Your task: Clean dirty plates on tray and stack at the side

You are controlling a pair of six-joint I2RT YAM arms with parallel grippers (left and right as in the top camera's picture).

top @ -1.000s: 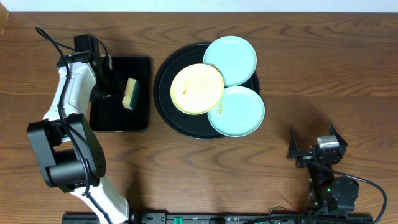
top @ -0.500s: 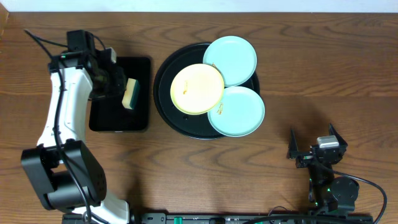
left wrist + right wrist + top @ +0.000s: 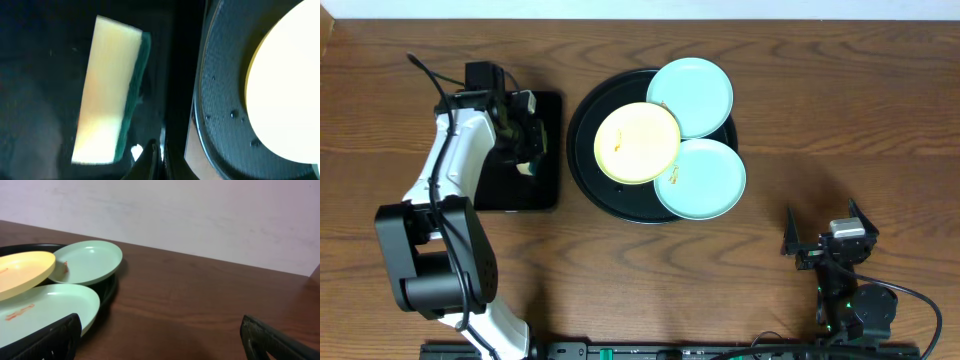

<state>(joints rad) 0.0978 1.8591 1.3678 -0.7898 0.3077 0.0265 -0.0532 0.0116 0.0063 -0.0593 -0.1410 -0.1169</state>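
Logging the left end effector as clenched on nothing, low over the small rectangular tray at the left of the bench. Seeing little of the sponge from overhead, most of it lying under the fingers. Seeing its yellow face and green scrub layer close and blurred in the left wrist view, near the rim of the round tray.

Logging the right end effector as released, fingers standing wide apart, grasping nothing. Sitting at the front right of the bench, well apart from the round tray.

Finding all three plates on the round tray. Placing the yellow plate left of centre, lying over the edges of both mint ones. Placing the far mint plate at the back right, overhanging the rim. Placing the near mint plate at the front right, likewise overhanging the rim. Spotting a small orange smudge on each plate. Spotting a few small drops on the round tray's floor in the left wrist view.
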